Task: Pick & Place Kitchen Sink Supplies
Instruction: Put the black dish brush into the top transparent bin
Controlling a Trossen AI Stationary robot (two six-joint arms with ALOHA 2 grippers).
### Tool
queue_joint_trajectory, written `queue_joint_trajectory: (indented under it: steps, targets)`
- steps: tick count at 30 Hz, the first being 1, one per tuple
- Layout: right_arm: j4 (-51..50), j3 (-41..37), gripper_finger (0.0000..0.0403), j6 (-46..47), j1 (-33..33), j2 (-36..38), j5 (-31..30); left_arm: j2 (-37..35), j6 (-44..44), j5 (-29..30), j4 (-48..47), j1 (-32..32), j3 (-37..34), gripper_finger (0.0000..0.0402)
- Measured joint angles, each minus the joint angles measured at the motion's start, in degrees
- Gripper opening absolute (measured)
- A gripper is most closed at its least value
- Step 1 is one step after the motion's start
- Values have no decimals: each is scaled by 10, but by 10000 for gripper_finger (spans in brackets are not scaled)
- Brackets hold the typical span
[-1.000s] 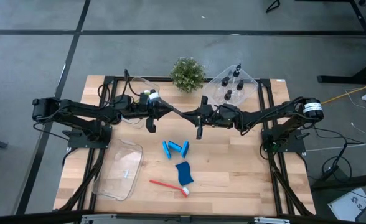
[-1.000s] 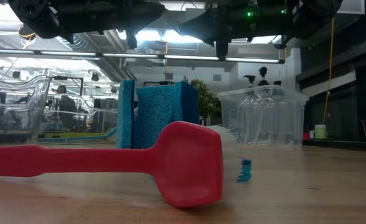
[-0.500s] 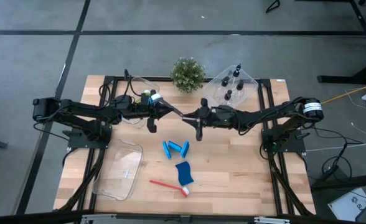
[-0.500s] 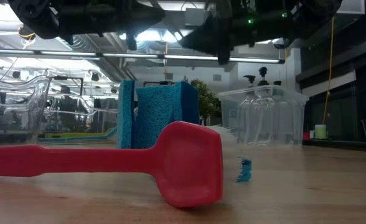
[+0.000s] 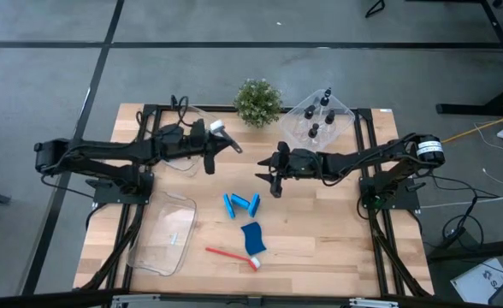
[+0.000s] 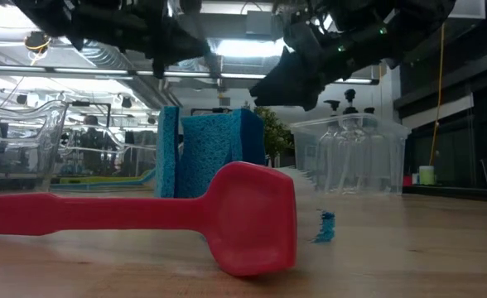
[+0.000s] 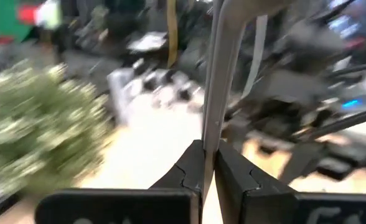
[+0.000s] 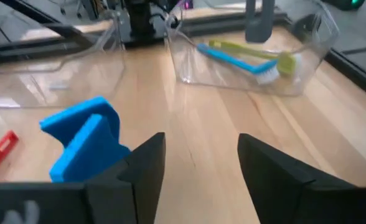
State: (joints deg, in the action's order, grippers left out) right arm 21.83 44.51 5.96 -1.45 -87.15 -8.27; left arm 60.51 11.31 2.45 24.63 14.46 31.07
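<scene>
Left gripper [image 5: 221, 141], stretched toward table centre by the plant [image 5: 257, 100], is clamped on the grey brush [image 7: 217, 68]; its head is cut off. Right gripper [image 8: 198, 165] hovers, jaws apart, above the blue sponge pieces [image 5: 241, 204].

I am seeing the left gripper [image 7: 209, 163] clamping its two dark fingers [image 7: 236, 171] together on a thin grey brush handle [image 7: 217, 74], which is running straight up between them and out of the picture. A blurred green leafy plant [image 7: 40, 121] is filling one side. Beyond the handle, light wooden tabletop [image 7: 152, 146] is showing, with dark arm hardware [image 7: 301, 106] blurring past.
</scene>
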Motion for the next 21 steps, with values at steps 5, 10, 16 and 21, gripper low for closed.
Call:
queue_joint_trajectory:
  steps: [5, 10, 16, 21]
  targets:
    - [-26, 0, 204, -2, 0, 0, -1, -19, -10, 102, -264, 0, 90, 14]
    - [-43, 0, 204, -2, -1, 0, -1, -14, -9, 196, -467, 0, 168, 14]
    - [-46, -1, 204, 0, -1, 0, -1, -14, 20, 282, -591, 0, 197, 14]
    - [-46, -1, 204, 0, -1, 0, -1, -7, 67, 269, -679, 22, 198, 14]
